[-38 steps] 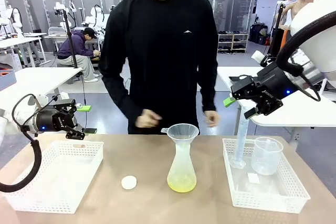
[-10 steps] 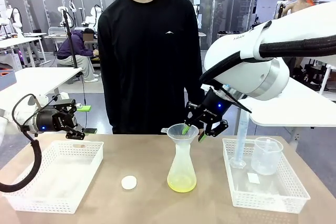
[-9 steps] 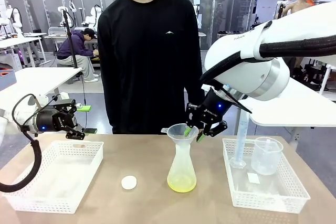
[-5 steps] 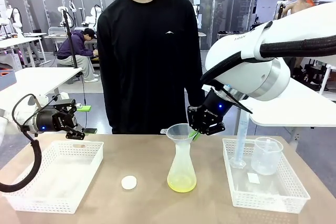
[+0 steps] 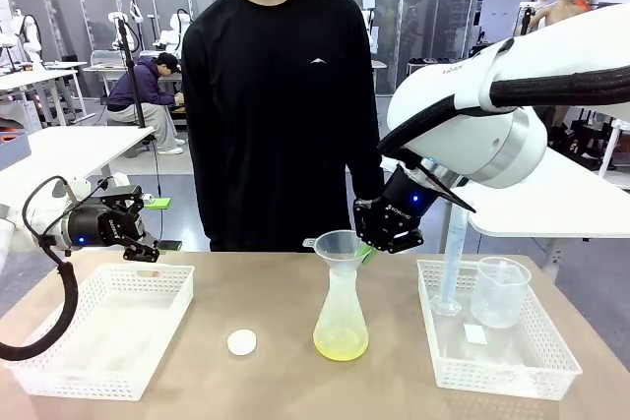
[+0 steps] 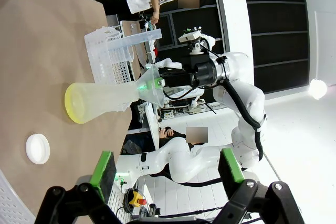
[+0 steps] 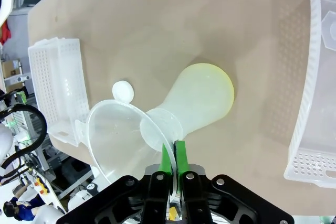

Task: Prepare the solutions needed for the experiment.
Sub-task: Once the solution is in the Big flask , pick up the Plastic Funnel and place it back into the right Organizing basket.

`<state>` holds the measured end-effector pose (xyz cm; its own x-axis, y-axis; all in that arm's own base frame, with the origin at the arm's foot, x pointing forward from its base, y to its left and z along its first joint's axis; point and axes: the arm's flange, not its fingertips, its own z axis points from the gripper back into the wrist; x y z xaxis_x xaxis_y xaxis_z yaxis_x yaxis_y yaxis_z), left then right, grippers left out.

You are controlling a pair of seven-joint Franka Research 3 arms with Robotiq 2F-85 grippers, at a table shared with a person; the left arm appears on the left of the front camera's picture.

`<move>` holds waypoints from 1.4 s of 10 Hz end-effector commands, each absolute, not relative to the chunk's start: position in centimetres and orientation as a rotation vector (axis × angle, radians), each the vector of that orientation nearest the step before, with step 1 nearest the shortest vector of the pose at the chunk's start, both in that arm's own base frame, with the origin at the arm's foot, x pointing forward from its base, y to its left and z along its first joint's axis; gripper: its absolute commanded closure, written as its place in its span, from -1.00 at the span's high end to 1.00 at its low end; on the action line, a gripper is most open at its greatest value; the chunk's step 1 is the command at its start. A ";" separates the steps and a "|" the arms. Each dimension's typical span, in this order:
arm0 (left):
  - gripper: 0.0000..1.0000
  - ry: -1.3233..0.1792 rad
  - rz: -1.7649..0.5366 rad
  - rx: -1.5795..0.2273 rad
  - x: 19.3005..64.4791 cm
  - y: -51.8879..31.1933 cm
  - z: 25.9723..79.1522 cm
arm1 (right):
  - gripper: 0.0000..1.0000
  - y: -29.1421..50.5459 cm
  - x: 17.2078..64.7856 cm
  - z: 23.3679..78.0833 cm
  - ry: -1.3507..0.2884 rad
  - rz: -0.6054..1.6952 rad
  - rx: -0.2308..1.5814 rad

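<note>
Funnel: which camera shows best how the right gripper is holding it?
Right wrist view: the funnel is close, and the right gripper pinches its rim between green pads. The front view shows the funnel seated in the flask, the grip partly hidden. The left wrist view shows the funnel small and sideways.

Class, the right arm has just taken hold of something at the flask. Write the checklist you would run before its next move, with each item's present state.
1. Right gripper fingers shut on the funnel rim: ok.
2. Flask upright on the table: ok.
3. Solution pooled in the flask's bottom, no spill seen: ok.
4. Left gripper open, well apart from the flask: ok.
5. Person's hands away from the funnel: cannot tell.
6. Funnel stem loose in the flask neck: cannot tell.
</note>
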<state>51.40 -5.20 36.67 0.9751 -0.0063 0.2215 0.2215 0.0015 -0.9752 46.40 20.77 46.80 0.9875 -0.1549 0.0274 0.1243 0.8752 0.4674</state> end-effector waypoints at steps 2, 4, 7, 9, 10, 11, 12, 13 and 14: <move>1.00 -0.170 -0.177 -1.559 51.4 -5.3 36.9 | -1.00 20.2 45.3 48.5 -0.122 -0.144 0.510; 1.00 -0.170 -0.177 -1.559 51.4 -5.3 36.9 | -1.00 19.8 44.8 50.2 -0.163 -0.115 0.535; 1.00 -0.170 -0.177 -1.559 51.4 -5.3 36.9 | -1.00 19.6 42.9 52.9 -0.238 -0.067 0.553; 1.00 -0.170 -0.177 -1.559 51.4 -5.3 36.9 | -1.00 19.4 41.7 54.5 -0.287 -0.034 0.572; 1.00 -0.170 -0.177 -1.559 51.4 -5.3 36.9 | -1.00 19.3 41.1 55.3 -0.296 -0.023 0.576; 1.00 -0.170 -0.177 -1.559 51.4 -5.3 36.9 | -1.00 19.1 41.0 55.6 -0.305 -0.024 0.577; 1.00 -0.170 -0.177 -1.559 51.4 -5.3 36.9 | -1.00 19.0 41.1 55.7 -0.303 -0.025 0.582; 1.00 -0.170 -0.177 -1.559 51.4 -5.3 36.9 | -1.00 18.7 41.4 55.6 -0.292 -0.020 0.588; 1.00 -0.170 -0.177 -1.559 51.4 -5.3 36.9 | -1.00 17.7 41.6 55.5 -0.279 -0.013 0.590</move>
